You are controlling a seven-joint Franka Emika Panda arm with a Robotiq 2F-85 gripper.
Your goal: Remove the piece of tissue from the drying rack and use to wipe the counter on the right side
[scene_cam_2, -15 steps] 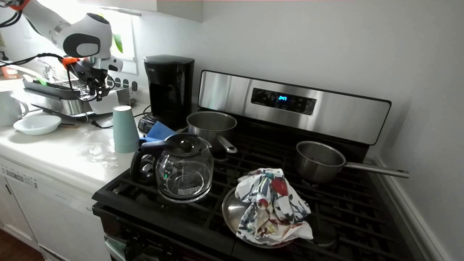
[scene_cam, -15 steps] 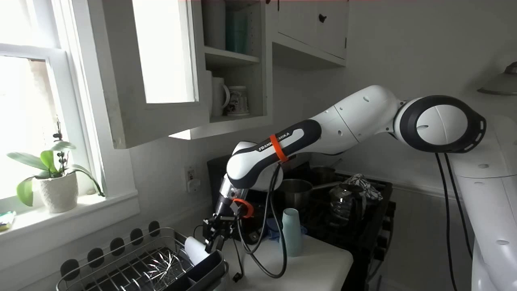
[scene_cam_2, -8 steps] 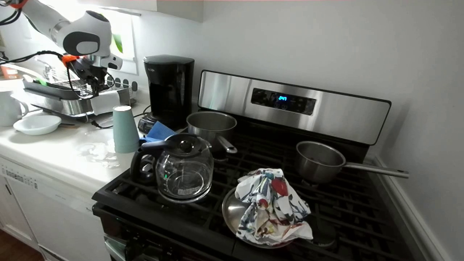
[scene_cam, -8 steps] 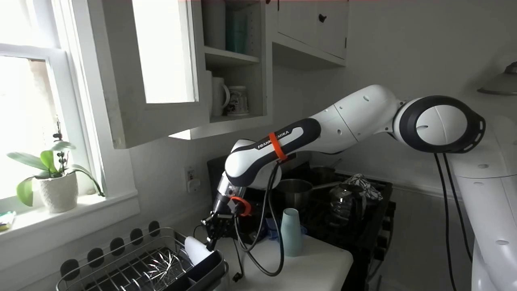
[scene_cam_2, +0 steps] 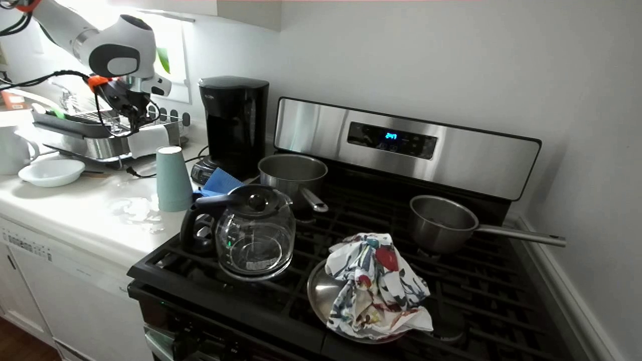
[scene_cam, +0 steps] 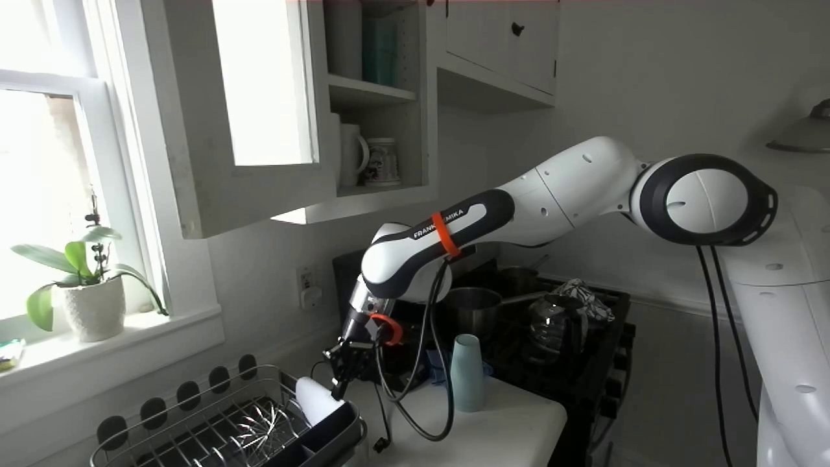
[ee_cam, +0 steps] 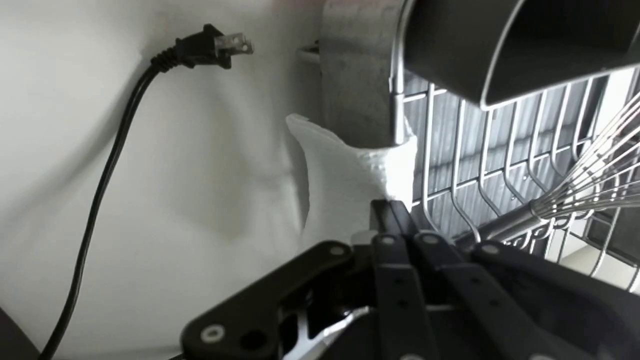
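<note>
The piece of tissue (ee_cam: 340,185) is white and hangs over the end wall of the drying rack (ee_cam: 355,65) in the wrist view. It also shows in both exterior views (scene_cam: 314,397) (scene_cam_2: 151,140). My gripper (ee_cam: 392,205) is shut on the tissue's top fold at the rack's rim; the pinched part is hidden between the fingertips. In both exterior views the gripper (scene_cam: 338,392) (scene_cam_2: 134,128) points down at the rack's end (scene_cam: 340,425) (scene_cam_2: 107,148). The white counter (scene_cam: 493,431) (scene_cam_2: 85,213) lies beside the rack, with a shiny wet-looking patch (scene_cam_2: 135,213).
A pale blue cup stack (scene_cam: 468,376) (scene_cam_2: 173,183) stands on the counter near the stove. A black coffee maker (scene_cam_2: 235,120) stands behind it. A loose plug and cord (ee_cam: 200,47) lie beside the rack. A whisk (ee_cam: 590,185) lies in the rack. A white bowl (scene_cam_2: 51,173) is at left.
The gripper's fingers have closed onto the tissue, and the hand has shifted slightly toward the rack. The tissue's top now bulges a little near the fingertips.
</note>
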